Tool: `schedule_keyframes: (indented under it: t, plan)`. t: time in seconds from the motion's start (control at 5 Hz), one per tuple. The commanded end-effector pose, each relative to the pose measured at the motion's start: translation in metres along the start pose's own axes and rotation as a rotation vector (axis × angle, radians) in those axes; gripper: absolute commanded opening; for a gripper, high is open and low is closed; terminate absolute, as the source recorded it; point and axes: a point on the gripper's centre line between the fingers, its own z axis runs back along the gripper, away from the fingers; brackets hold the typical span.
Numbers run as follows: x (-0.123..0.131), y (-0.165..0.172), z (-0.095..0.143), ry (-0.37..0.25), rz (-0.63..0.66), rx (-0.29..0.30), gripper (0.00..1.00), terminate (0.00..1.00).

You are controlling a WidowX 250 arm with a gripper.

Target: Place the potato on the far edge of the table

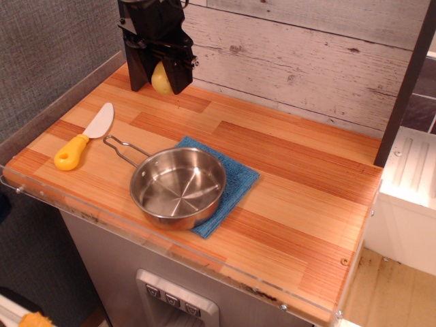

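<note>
Observation.image shows the end effector (159, 80) clamped on the potato (161, 78), held above the counter (293, 197) near its far edge. Released from this height (it looks smooth and round), it could roll toward the pan (178, 187) or wall.

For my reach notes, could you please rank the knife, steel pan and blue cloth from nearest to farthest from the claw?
From the claw, holding the potato at the far edge:
1. Knife, left side.
2. Steel pan, front centre.
3. Blue cloth, under the pan, to its right; close to the pan's rank.
</note>
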Motion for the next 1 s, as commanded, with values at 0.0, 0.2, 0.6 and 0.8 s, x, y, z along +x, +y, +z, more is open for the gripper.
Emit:
schedule_keyframes:
  t: [0.0, 0.2, 0.6, 0.8]
  plan:
    - [0.001, 0.026, -0.005, 0.095, 0.114, 0.186, 0.00, 0.00]
    - [-0.001, 0.037, -0.021, 0.099, 0.209, 0.230, 0.00, 0.00]
    - [-0.001, 0.056, -0.049, 0.041, 0.214, 0.107, 0.00, 0.00]
    - [-0.003, 0.061, -0.051, 0.013, 0.200, 0.030, 0.00, 0.00]
